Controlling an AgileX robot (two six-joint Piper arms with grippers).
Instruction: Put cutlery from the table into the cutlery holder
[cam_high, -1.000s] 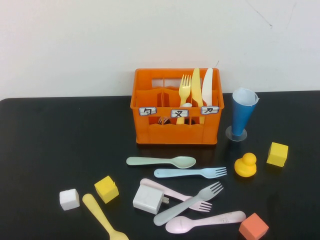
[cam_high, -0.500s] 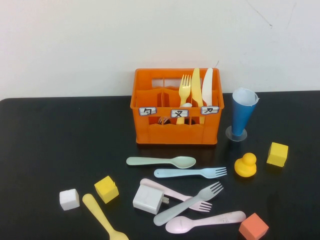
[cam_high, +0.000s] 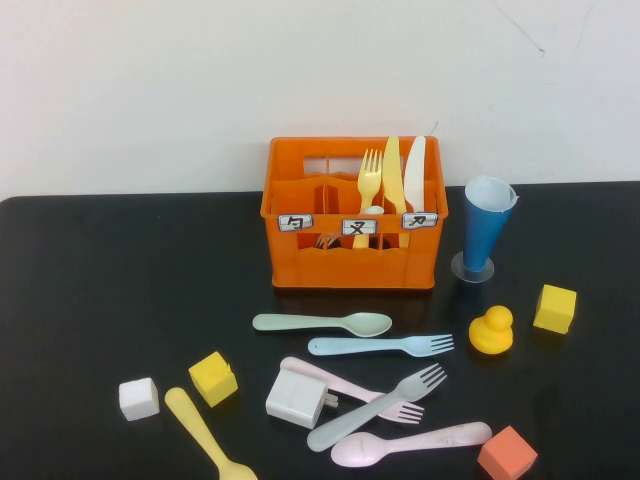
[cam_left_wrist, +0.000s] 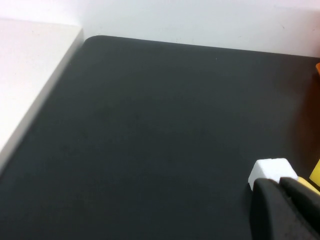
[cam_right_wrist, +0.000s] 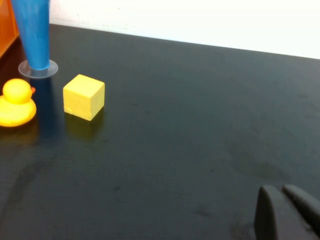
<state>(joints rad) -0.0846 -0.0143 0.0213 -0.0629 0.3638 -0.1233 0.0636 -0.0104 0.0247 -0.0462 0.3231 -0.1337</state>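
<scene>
black table (cam_high: 100, 300) spanning the whole view, white wall behind. orange holder (cam_high: 352, 213) standing near the table's far edge, centre, three white labels across its front; yellow fork (cam_high: 369, 190), yellow knife (cam_high: 393, 180) and white knife (cam_high: 414, 176) upright in its right-hand compartments. blue cup (cam_high: 486, 228) just right of the holder, mouth up on a clear base. loose cutlery lying flat in front of the holder: green spoon (cam_high: 322, 323) nearest it, blue fork (cam_high: 380, 346) just beyond, then grey fork (cam_high: 378, 406) crossing over pink fork (cam_high: 352, 389), pink spoon (cam_high: 410, 444) closest to the near edge, yellow spoon (cam_high: 208, 435) off to the left. white charger block (cam_high: 297, 397) touching the pink fork's handle. duck (cam_high: 491, 330) right of the blue fork. yellow cube (cam_high: 554, 308) further right, another yellow cube (cam_high: 213, 378) left of the charger, orange cube (cam_high: 507, 453) by the pink spoon's handle, white cube (cam_high: 138, 398) furthest left. left gripper (cam_left_wrist: 295, 192) seen only in its wrist view, high over bare table beside the white cube, dark fingers (cam_left_wrist: 272, 207) pressed close together, holding nothing. right gripper (cam_right_wrist: 286, 197) likewise only in its wrist view, over bare table well apart from the yellow cube and duck, fingers (cam_right_wrist: 270, 212) close together, empty.
</scene>
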